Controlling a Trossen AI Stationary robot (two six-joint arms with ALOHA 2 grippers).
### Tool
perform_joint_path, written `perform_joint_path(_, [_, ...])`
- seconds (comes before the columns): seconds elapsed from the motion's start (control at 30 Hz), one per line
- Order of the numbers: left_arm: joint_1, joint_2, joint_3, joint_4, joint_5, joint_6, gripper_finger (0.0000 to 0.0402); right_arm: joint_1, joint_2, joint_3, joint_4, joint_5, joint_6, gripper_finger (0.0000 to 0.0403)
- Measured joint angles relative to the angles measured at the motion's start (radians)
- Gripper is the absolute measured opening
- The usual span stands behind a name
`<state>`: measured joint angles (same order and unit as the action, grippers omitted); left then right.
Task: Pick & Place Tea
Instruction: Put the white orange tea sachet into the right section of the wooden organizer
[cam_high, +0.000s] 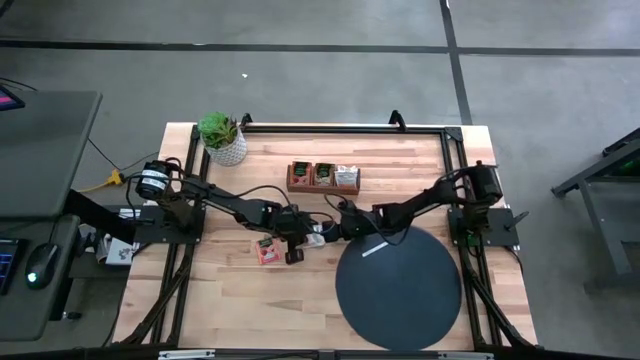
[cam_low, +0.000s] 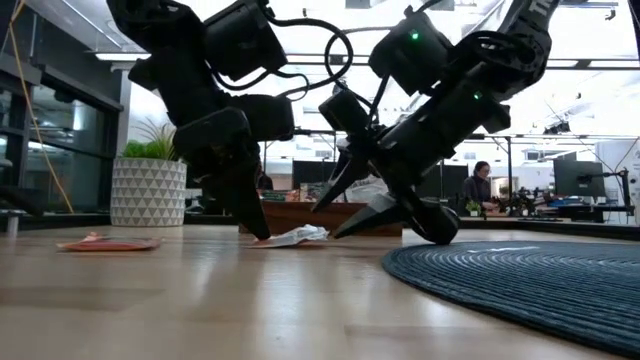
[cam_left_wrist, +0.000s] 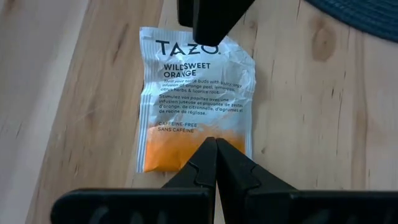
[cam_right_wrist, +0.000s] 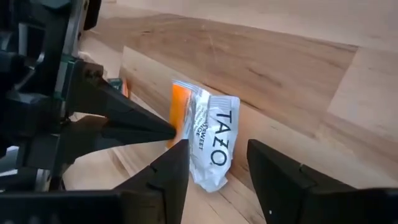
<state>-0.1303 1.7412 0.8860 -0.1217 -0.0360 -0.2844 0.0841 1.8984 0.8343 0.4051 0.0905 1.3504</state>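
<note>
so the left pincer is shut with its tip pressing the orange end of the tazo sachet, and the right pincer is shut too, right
Not quite. The right pincer is open, not shut: the right wrist view shows a clear gap between its fingers, with the Tazo sachet beyond it. The rest holds: the left wrist view shows the left pincer shut, its tip on the sachet's orange end.

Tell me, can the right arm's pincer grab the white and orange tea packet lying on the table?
Probably yes. The right pincer is open, with the tea packet lying just ahead of it. The left pincer, shut, has its tip on the packet's orange end, crowding that side.
</note>
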Motion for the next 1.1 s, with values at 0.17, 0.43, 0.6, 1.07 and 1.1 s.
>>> perform_joint_path(0.17, [0.0,0.0,0.0,0.021,0.002,0.0,0.0,-0.013,0.001,0.006,-0.003,-0.033,-0.016,0.0149])
perform_joint_path(0.43, [0.0,0.0,0.0,0.058,0.003,0.0,0.0,-0.013,0.001,0.007,-0.022,-0.068,-0.027,0.0145])
perform_joint_path(0.6, [0.0,0.0,0.001,0.037,0.003,-0.002,0.0,-0.013,-0.001,0.008,-0.074,-0.107,0.002,0.0144])
perform_joint_path(1.07, [0.001,0.102,0.01,0.114,0.078,-0.045,0.0,-0.013,0.0,0.007,-0.073,-0.127,0.004,0.0142])
perform_joint_path(1.1, [0.0,0.104,0.009,0.117,0.079,-0.046,0.0,-0.013,0.0,0.007,-0.075,-0.126,0.003,0.0139])
